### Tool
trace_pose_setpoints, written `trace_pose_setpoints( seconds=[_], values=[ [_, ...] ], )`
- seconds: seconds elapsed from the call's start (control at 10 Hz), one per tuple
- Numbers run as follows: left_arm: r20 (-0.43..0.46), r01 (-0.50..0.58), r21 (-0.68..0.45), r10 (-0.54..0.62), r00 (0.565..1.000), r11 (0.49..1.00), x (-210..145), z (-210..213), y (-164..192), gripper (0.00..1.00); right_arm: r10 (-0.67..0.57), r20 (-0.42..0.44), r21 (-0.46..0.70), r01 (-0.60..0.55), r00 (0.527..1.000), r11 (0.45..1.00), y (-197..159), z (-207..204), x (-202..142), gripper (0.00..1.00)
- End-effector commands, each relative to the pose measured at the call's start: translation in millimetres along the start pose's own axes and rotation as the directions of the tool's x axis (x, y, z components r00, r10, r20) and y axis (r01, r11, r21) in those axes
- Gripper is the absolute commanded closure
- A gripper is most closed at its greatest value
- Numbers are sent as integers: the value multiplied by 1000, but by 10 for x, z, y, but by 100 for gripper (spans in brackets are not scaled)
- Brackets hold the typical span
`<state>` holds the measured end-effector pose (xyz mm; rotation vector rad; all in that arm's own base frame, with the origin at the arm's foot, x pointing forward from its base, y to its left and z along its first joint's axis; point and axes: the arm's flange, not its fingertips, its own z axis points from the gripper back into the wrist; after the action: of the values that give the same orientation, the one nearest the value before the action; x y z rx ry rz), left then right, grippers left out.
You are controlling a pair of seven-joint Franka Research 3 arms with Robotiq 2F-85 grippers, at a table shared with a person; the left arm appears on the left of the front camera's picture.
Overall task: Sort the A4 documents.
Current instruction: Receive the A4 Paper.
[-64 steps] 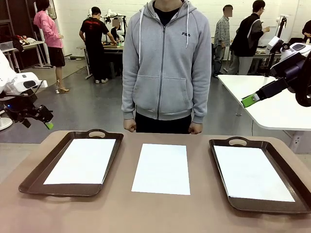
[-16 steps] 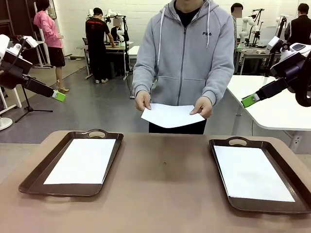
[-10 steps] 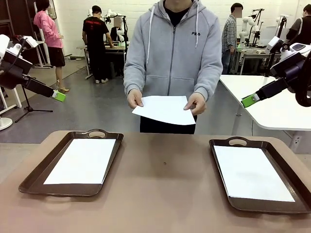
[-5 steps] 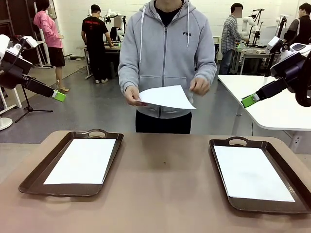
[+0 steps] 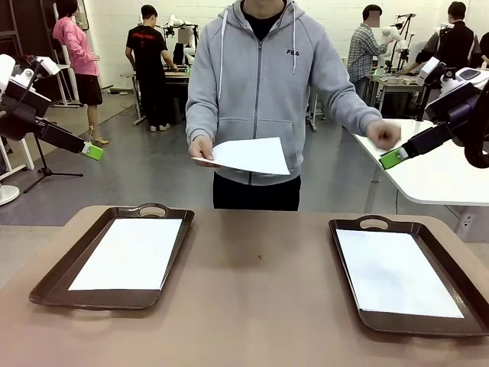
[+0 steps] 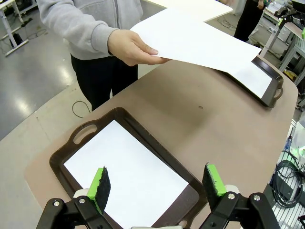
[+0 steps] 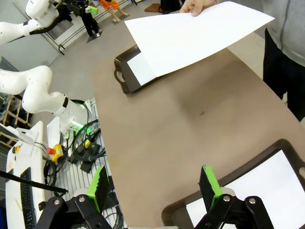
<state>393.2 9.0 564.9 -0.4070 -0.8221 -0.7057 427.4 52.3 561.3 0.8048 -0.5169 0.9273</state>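
The person across the table holds one white A4 document (image 5: 248,155) in one hand (image 5: 201,148), in the air over the far edge. Their other hand (image 5: 382,134) reaches out toward the picture's right. A second document (image 5: 130,252) lies in the left brown tray (image 5: 53,279) and a third (image 5: 397,271) in the right brown tray (image 5: 348,267). My left gripper (image 5: 92,151) hangs open high at the left, above the left tray's sheet (image 6: 126,174). My right gripper (image 5: 393,158) hangs open high at the right, above the right tray's sheet (image 7: 257,186). Neither holds anything.
The brown tabletop (image 5: 256,290) between the two trays is bare. A white table (image 5: 435,172) stands behind at the right. Other people stand farther off in the room. The held sheet (image 6: 195,38) hovers over the table's far side.
The person let go of the sheet with one hand and swung that hand out to the picture's right; the sheet now hangs from the other hand. My left arm moved up; my right arm stayed still.
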Motion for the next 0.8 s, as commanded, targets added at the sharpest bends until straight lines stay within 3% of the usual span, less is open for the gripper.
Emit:
trace_pose_setpoints(
  seconds=[0.0, 0.7],
  values=[
    [6, 2, 12, -2, 1000, 1000, -6, -8, 2, 0, 9, 7, 8, -9, 1000, 1000, -4, -6, 7, 1],
    [6, 2, 12, -2, 1000, 1000, -6, -8, 2, 0, 9, 7, 8, -9, 1000, 1000, -4, -6, 7, 1]
  ],
)
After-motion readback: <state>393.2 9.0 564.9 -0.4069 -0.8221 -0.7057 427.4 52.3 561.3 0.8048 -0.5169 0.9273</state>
